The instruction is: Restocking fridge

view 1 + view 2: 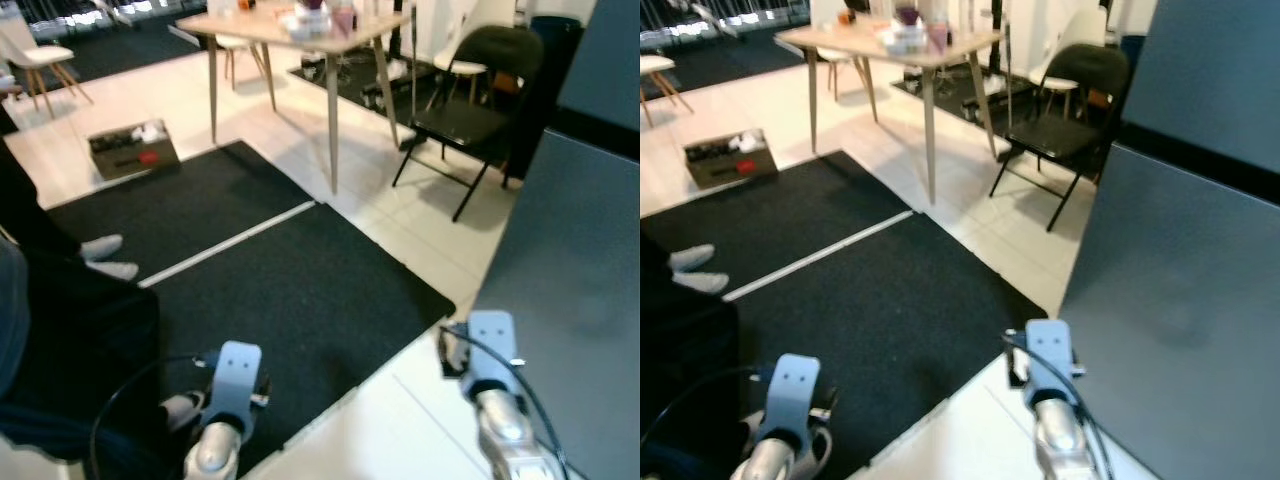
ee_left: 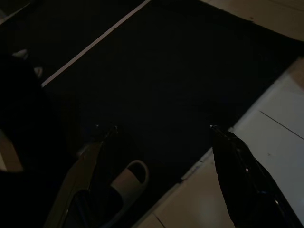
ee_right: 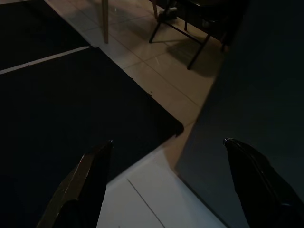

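Fridge (image 1: 570, 290) stands at the robot's right, grey door shut, its near face just beside the right gripper (image 3: 166, 183). Nothing to restock is in hand: both grippers hang low and empty, jaws spread wide (clear in both wrist views). Left gripper (image 2: 156, 175) hovers over the black mat (image 1: 290, 290), near the mat's edge where the white tile starts. A person's slippered foot (image 2: 126, 183) sits right under it, and more of the person is at the left.

My read: the step in hand is approach and door opening. To do it well:
- square up to the door before reaching; no handle visible from here, so find the opening edge first
- keep the left arm tucked, clear of the person
- stock probably comes from the table (image 1: 300, 40) or the floor box (image 1: 133, 148) (can't tell which)
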Motion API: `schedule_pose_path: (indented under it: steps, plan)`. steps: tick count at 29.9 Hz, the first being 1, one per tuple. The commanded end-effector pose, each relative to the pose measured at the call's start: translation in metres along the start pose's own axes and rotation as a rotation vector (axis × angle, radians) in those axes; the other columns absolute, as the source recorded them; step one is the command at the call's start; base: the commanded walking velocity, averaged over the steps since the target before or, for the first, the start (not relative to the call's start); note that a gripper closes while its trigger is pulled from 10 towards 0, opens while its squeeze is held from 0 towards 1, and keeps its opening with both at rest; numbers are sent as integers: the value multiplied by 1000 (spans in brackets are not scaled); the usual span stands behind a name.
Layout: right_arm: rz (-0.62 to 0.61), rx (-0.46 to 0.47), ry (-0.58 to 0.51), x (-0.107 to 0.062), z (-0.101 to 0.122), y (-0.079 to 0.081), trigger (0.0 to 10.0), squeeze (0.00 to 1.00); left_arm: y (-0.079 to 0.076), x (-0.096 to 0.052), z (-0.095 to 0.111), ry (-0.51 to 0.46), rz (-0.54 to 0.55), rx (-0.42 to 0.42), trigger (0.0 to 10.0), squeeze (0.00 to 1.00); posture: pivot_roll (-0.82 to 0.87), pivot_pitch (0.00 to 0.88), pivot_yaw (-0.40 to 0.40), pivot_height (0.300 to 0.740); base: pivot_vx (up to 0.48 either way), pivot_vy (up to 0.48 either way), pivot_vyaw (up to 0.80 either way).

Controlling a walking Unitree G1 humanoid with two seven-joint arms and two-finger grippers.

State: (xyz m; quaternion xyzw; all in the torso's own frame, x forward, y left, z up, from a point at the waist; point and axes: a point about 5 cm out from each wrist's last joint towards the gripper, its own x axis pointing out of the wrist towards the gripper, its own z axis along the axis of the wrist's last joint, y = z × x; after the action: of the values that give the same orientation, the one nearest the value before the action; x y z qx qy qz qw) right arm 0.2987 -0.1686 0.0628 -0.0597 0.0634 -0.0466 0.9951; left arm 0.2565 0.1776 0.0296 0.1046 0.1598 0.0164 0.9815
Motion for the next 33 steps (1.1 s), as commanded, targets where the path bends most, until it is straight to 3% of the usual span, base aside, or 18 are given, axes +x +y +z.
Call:
schedule_pose_path:
  steps: [1,33]
  plan:
    - [27,16,19,-3,-5,10,10000,0,4,-3,-11,40,20,1,10000,0,-66,141,41,710,420,0,0]
    - [29,23,21,-3,-6,11,10000,0,3,-3,-12,40,20,3,10000,0,-63,144,43,710,414,0,0]
